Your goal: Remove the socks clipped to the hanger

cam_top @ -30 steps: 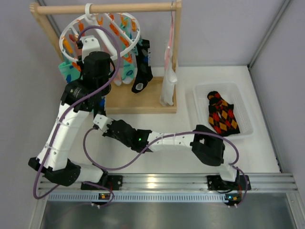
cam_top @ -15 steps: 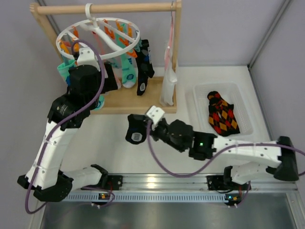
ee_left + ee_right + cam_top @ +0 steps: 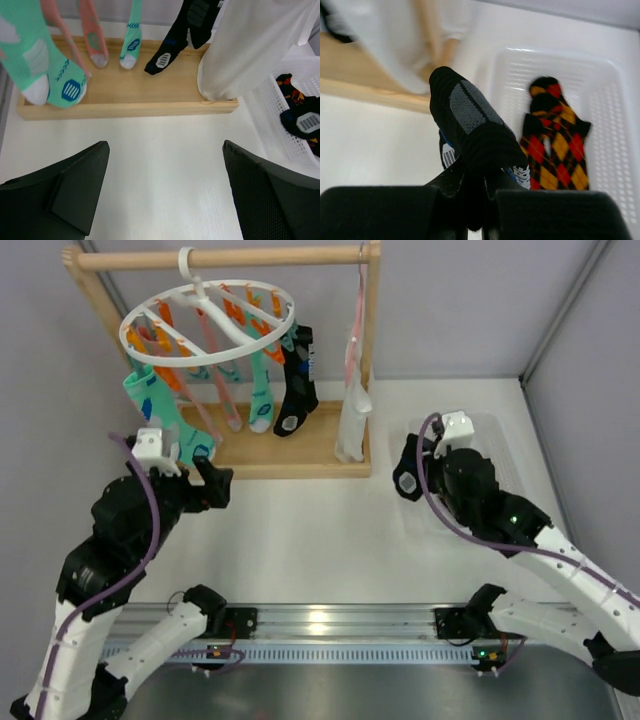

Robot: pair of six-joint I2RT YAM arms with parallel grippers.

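Grippers first, low in the top view. The left gripper (image 3: 212,485) sits lower left w/ jaws spread wide and nothing between them (its wrist view shows only bare table (image 3: 160,165) between the two fingers (image 3: 65,195)). The right gripper (image 3: 412,478), mid right, is clenched on the held black sock (image 3: 470,130), hovering at the left edge of the white basket (image 3: 515,515), where an argyle sock (image 3: 468,480) already lies.

Risk no. 1: letting go here looks early. The sock hangs about over the basket's left rim, so it could drape on the rim or slide onto the table. It is also bunched around the fingertips and may cling when the jaws part.

In the right wrist view its long axis runs from bottom centre toward upper left, grey-patched end pointing up-left, away from the basket.

Farther back, upper left of the top view, the hanger (image 3: 205,325) hangs by its hook from the wooden rack (image 3: 230,257), ring roughly level. Clipped socks hang from it w/ long axes vertical, cuffs up in the clips, toes down near the rack's base: mint sock (image 3: 140,400) at left, pink sock (image 3: 207,390), teal-patterned sock (image 3: 262,405), hanging black sock (image 3: 297,390) at right.

Risk no. 2: a hard tug on a clipped sock could tilt or swing the ring, maybe unhook it. The white cloth (image 3: 352,420) hangs just beside the hanging black sock, so a reach there may snag the wrong item.
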